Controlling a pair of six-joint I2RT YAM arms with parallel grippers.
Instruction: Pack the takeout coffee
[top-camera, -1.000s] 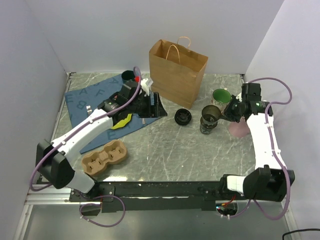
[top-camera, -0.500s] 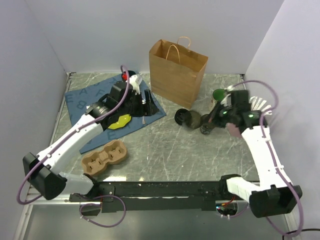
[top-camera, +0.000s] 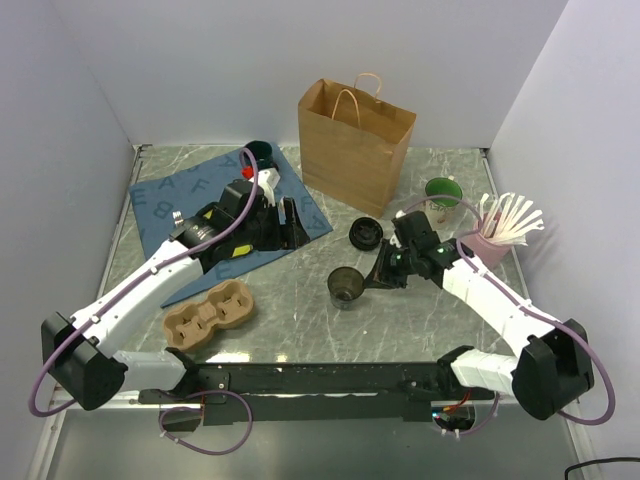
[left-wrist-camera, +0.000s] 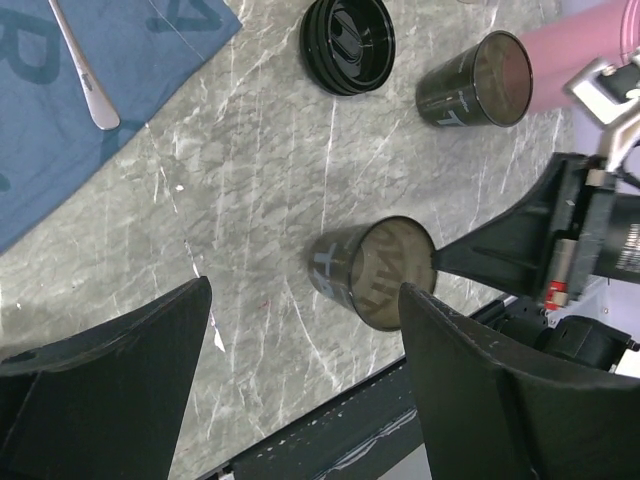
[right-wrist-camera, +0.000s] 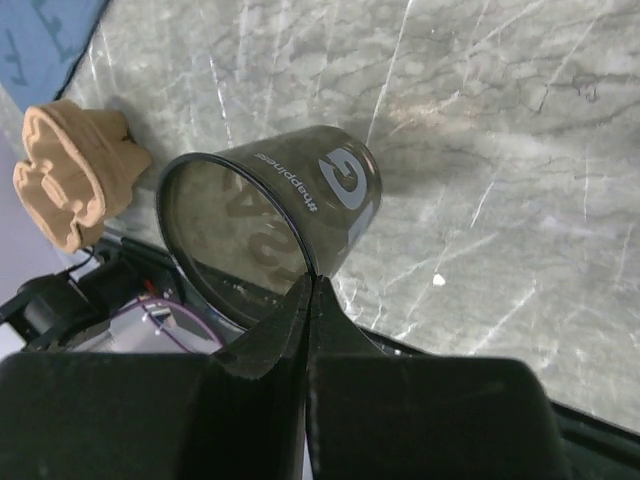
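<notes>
Right gripper (right-wrist-camera: 310, 290) closed hard, fingers pinching the rim wall of the takeout cup (right-wrist-camera: 300, 190), apparently one finger inside and one outside; probably the only firm hold on a thin, handleless cup, and it leaves the body free to be lowered into something. Cup is upright, mouth towards the wrist camera, at the centre-front of the table (top-camera: 300, 330); whether its base touches the marble I cannot tell. Cup is uncapped and looks empty, its print showing through the dark wall.

Left gripper (left-wrist-camera: 300, 300) spread wide with nothing in it, hanging over the edge of the blue mat (top-camera: 165, 200) and aimed at the cup; likely standing by to take or steady it.

Black lid (top-camera: 367, 234) lies flat on the marble, apart from the cup, between it and the brown paper bag (top-camera: 352, 145); capping looks not yet done. Bag stands upright at the back, mouth open, handles up; contents out of sight from every view.

Other containers:
- Second dark cup (left-wrist-camera: 475, 80) by the right arm, also open, nothing seen in it.
- Cardboard carrier (top-camera: 210, 315) at front left, both wells vacant.
- Pink cup (top-camera: 485, 250) at the right, holding a fan of white utensils (top-camera: 512, 215).
- White mug (top-camera: 443, 192), green inside, contents unclear.
- Dark green mug (top-camera: 262, 152) at the mat's far edge, contents unclear.
- Spoon (left-wrist-camera: 85, 65) lies loose on the mat.
</notes>
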